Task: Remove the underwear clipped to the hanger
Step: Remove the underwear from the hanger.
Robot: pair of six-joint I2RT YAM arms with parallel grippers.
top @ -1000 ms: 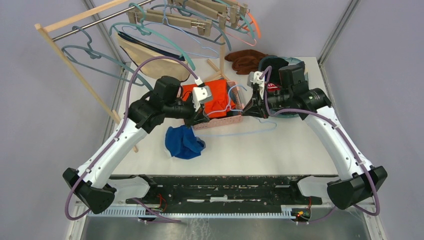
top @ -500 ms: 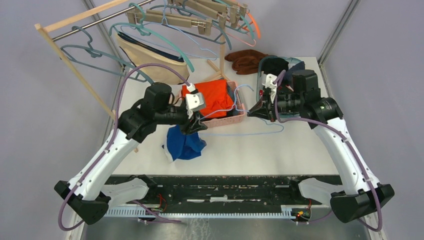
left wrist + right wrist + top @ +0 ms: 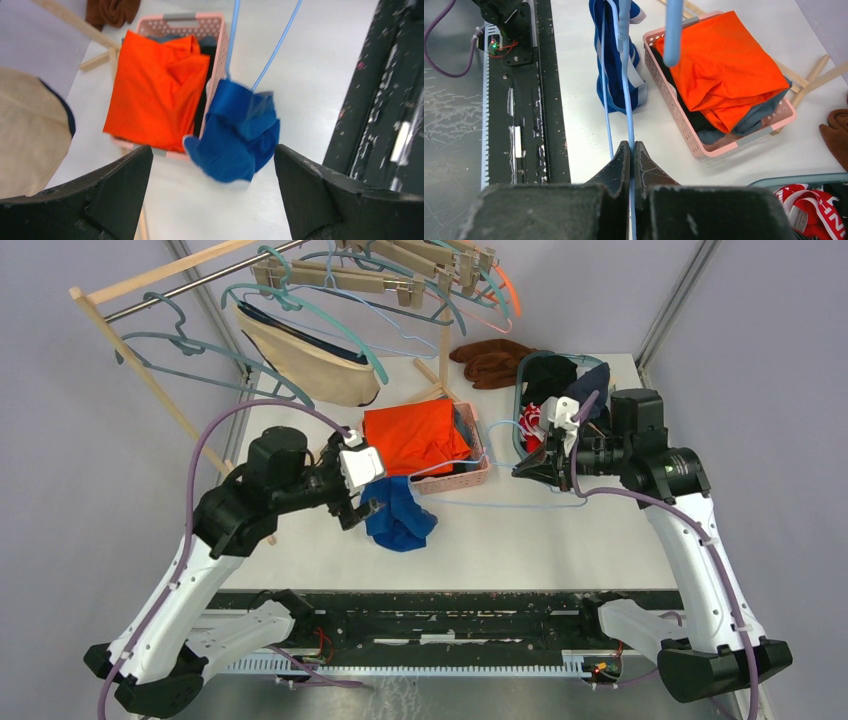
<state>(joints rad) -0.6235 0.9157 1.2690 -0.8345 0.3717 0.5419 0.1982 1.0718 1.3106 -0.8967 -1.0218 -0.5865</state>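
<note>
Left gripper: jaws now spreading wide, having let go of royal blue underwear; arm drawn back leftward since a second ago. Underwear now hanging in the air above table near pink basket, upper edge still on light-blue hanger. Right gripper: pinching hanger wire, shifted rightward. Orange garment filling basket. Red cloth: carrying white lettering, cropped and unreadable. Beige underwear hanging on rack.
</note>
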